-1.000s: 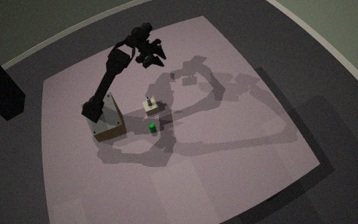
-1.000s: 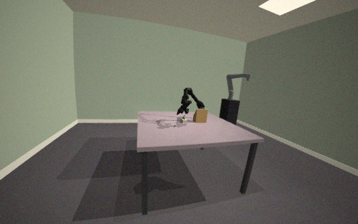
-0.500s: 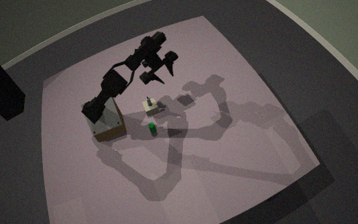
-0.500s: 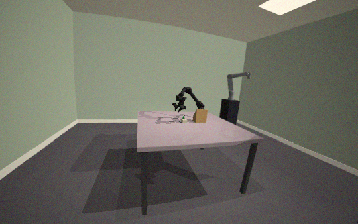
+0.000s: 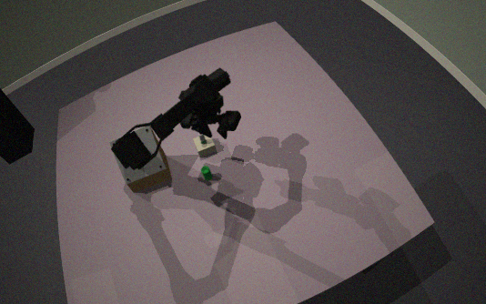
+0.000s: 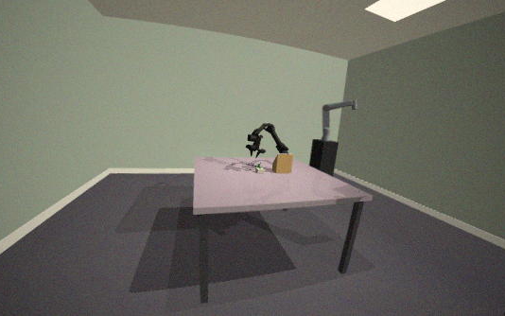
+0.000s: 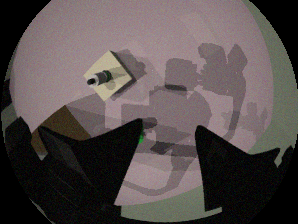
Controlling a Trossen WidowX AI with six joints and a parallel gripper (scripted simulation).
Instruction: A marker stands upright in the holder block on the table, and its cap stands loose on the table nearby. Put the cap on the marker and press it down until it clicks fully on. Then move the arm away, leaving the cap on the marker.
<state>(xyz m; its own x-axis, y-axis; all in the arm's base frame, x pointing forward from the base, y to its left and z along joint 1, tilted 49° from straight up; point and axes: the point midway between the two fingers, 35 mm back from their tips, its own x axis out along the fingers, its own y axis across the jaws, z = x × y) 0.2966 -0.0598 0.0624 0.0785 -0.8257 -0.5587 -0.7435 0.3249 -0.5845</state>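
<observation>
The green cap (image 5: 207, 173) stands loose on the table; in the wrist view a small part of the cap (image 7: 141, 138) shows beside the left finger, which hides the rest. The cream holder block (image 5: 207, 148) (image 6: 260, 170) (image 7: 111, 91) bears the upright marker (image 5: 203, 139) (image 7: 103, 77), which has a grey body, a dark tip and no cap on it. My gripper (image 5: 217, 136) (image 6: 254, 156) (image 7: 169, 127) is open and empty, with its fingers pointing down. It hangs well above the table, and the holder and marker lie beyond the left finger in the wrist view.
The arm's base stands on a wooden block (image 5: 152, 181) (image 6: 284, 164) (image 7: 62, 123), close to the holder and cap. Arm shadows fall across the pink table (image 5: 265, 55) (image 6: 237, 191). A grey arm on a black pedestal (image 6: 323, 156) stands beyond the table.
</observation>
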